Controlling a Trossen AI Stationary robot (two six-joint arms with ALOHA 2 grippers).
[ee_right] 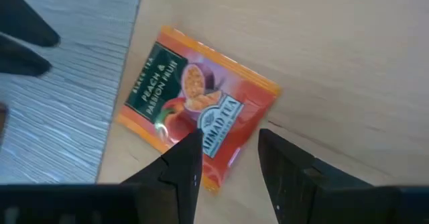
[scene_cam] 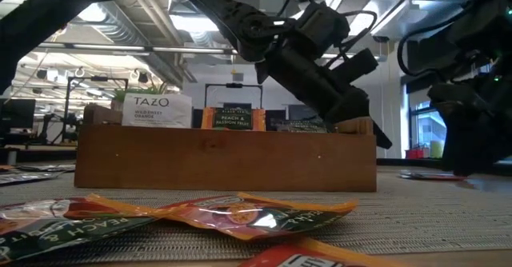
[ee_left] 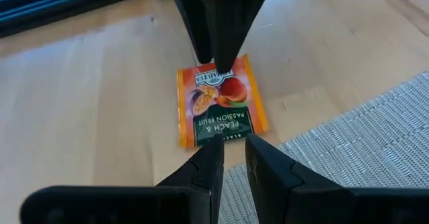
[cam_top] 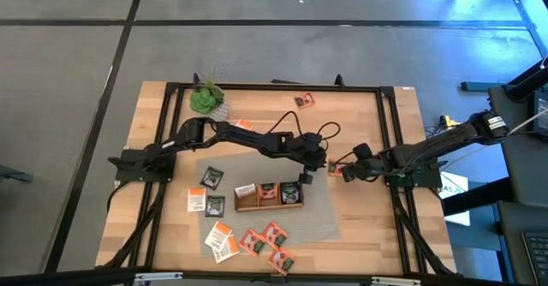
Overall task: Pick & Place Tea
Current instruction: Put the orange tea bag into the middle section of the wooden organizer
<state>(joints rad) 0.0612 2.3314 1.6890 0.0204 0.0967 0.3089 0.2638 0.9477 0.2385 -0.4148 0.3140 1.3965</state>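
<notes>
Hiding sachet (ee_left: 220,103) edges: right hand (ee_right: 228,158), left hand (ee_left: 229,162).

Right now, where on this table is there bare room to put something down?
Bare wood lies along the far edge between the small green plant and a lone red sachet, and at the near right corner. The grey woven mat is crowded around the brown wooden tray, with scattered sachets in front.
</notes>
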